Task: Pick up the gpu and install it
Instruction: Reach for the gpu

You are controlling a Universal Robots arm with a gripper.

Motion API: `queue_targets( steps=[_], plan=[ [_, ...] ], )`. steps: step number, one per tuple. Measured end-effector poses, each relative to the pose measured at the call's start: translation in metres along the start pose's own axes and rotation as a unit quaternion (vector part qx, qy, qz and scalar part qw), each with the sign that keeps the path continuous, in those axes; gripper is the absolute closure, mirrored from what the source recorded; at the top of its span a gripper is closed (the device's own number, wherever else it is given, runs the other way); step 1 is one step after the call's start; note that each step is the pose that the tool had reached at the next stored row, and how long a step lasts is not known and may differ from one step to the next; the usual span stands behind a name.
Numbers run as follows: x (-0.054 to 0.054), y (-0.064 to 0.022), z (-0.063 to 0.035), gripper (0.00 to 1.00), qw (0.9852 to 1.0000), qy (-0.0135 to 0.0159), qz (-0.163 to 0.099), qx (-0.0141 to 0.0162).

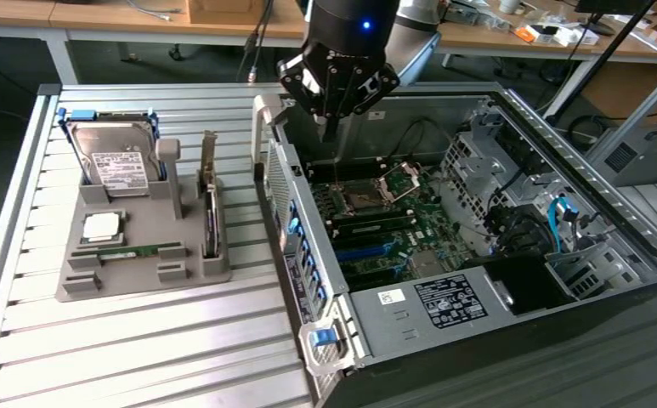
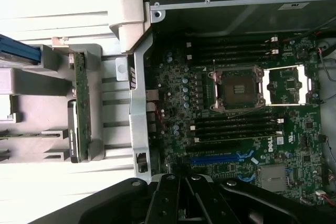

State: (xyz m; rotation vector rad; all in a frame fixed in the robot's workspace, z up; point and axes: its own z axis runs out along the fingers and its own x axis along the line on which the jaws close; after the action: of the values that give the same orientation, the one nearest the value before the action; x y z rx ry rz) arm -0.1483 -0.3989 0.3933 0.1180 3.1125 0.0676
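From my remote station, the exterior view's left shows a grey holder [image 1: 79, 285] on the slatted bench [image 1: 135, 357]. It carries a hard drive [image 1: 118, 166] upright at its far end, a processor chip [image 1: 103, 225] lying flat and a memory stick [image 1: 130, 252] lying in a groove. The gpu [image 1: 208, 212] stands on edge in the slot along the holder's side nearest the computer case [image 1: 419, 323], not yet picked up. To the right, my gripper [image 1: 325, 127] hangs over the near-holder wall of the open case, its fingers pressed together with nothing between them, well apart from the gpu. Further right, the motherboard [image 1: 385, 221] lies exposed inside the case, its processor socket [image 1: 405, 180] open.
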Motion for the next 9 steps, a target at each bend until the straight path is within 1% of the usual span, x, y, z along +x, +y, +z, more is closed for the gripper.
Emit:
queue_targets(
  steps=[9],
  plan=[
    [0.0020, -0.0002, -0.0001, 0.90, 1.0000, 0.0000, 0.000, 0.0000]
  ],
)
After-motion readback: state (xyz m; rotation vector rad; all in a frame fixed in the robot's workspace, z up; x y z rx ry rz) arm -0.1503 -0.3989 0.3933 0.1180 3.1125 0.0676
